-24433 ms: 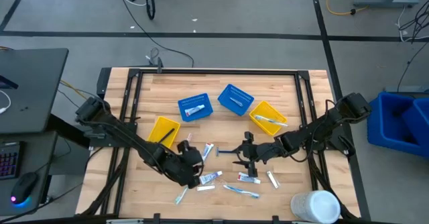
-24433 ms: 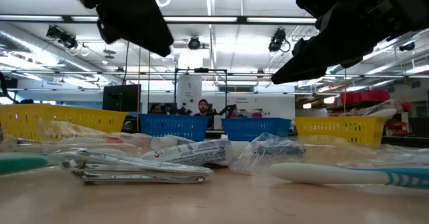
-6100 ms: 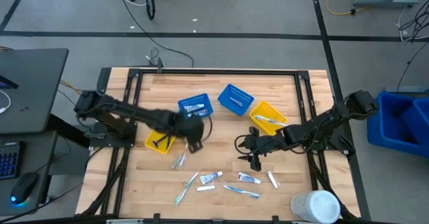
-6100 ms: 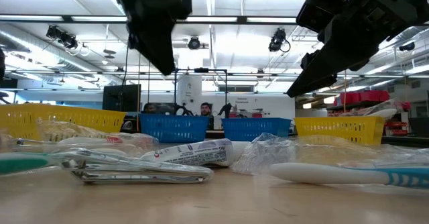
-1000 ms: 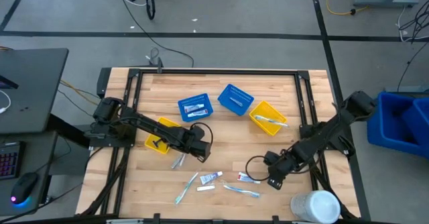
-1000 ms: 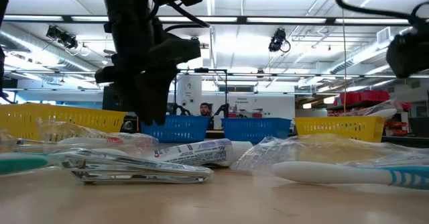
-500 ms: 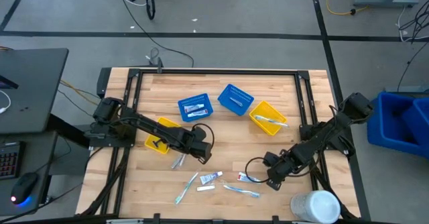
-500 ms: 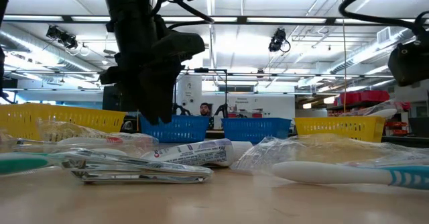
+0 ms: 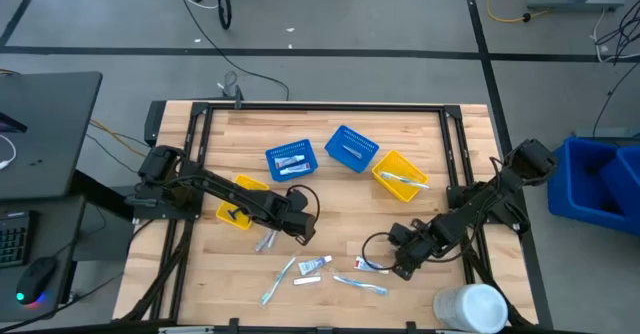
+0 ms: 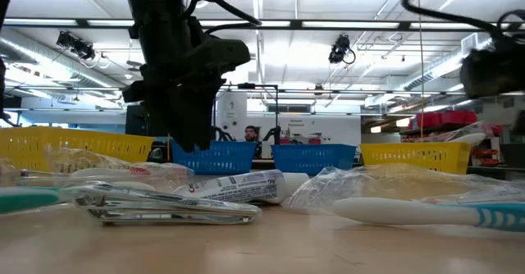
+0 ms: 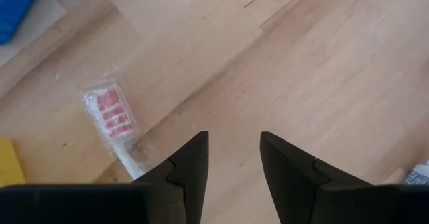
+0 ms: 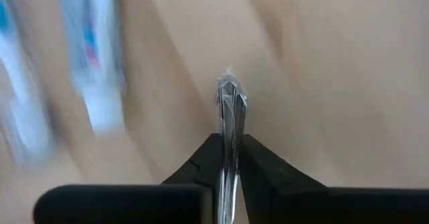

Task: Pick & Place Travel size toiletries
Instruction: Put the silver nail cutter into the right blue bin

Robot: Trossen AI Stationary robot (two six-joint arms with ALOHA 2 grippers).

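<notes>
Right fingers [image 12: 230, 158] clamped on a slim metal item [image 12: 230, 106], lifting it clear of the counter [image 9: 330, 214]. Left fingers [image 11: 232, 158] spread, empty, beside wrapped toothbrush [image 11: 112, 120]. Remaining toiletries [image 9: 325, 271] near it; yellow basket [image 9: 238, 199] close.

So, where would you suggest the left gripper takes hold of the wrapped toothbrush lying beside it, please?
Probably the slim handle, mid-length, from straight above, jaws astride it. The wrapped toothbrush lies flat on the table, its handle narrower than the red-bristled head. The open left gripper hangs just beside it, so shift sideways first.
</notes>
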